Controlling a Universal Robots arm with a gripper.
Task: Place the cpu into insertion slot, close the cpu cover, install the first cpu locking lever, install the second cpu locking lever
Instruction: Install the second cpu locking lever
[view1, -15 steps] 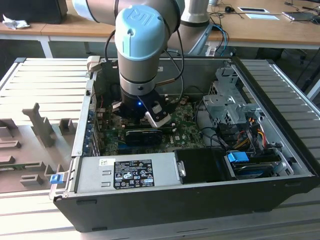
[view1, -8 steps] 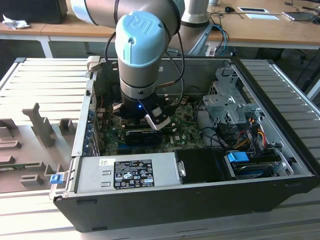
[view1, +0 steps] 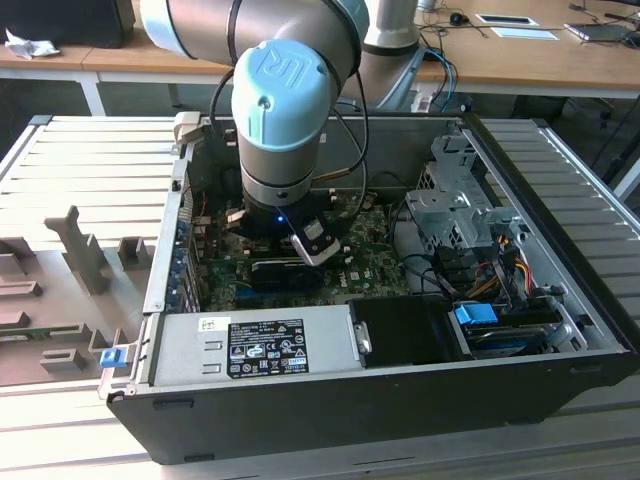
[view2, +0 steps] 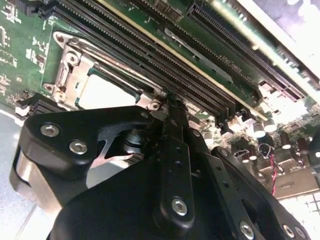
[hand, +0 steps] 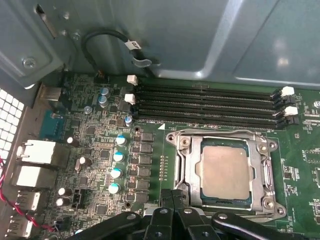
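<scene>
The cpu (hand: 225, 172) lies flat in the insertion slot (hand: 182, 142) on the green board, its pale metal top showing. The cpu cover (hand: 260, 175) is down over it, framing the chip through its square opening. My gripper (hand: 172, 196) is shut, its black fingertips pressed together just beside the socket's edge, at the side away from the long black slots. I cannot tell whether anything thin is pinched between them. In the second wrist view the gripper (view2: 170, 102) ends at a corner of the cover (view2: 70, 70), close to the cpu (view2: 102, 92). In the exterior view the arm's wrist (view1: 280, 150) reaches down into the open computer case.
Several long black memory slots (hand: 205, 100) run right beside the socket. Capacitors (hand: 117, 172) and rear port blocks (hand: 37, 152) stand on the board. A grey power supply (view1: 255, 345), a drive cage (view1: 450, 210) and loose cables (view1: 490, 265) crowd the case.
</scene>
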